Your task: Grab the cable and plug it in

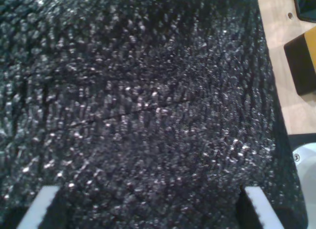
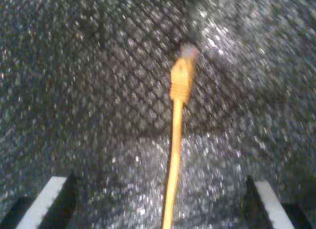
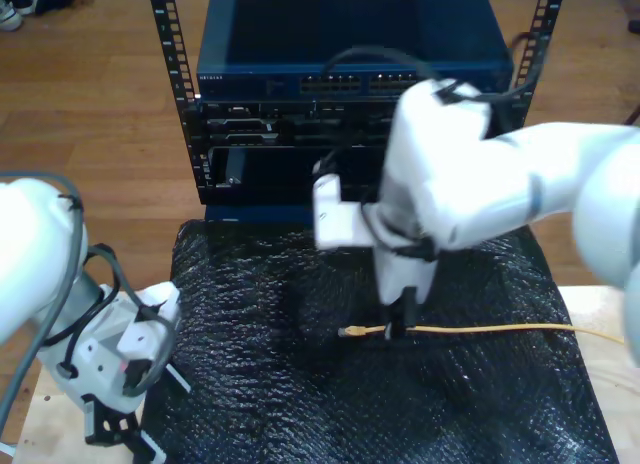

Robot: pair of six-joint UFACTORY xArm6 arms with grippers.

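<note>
Reaching: we're lowering my second pincer (image 2: 160, 202) over the cable (image 2: 176, 140), jaws spread, nothing gripped.
Cable: lying on black mat (image 3: 300, 314).
First pincer (image 1: 148, 209): idling open.
Next: closing behind the plug (image 2: 181, 78).

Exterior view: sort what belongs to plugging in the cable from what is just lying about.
Job:
- cable
- its plug
- my second gripper, over the cable
- blue switch with ports, in the rack

Just there:
- black mat
- wooden table
- my first gripper, jaws apart
</note>
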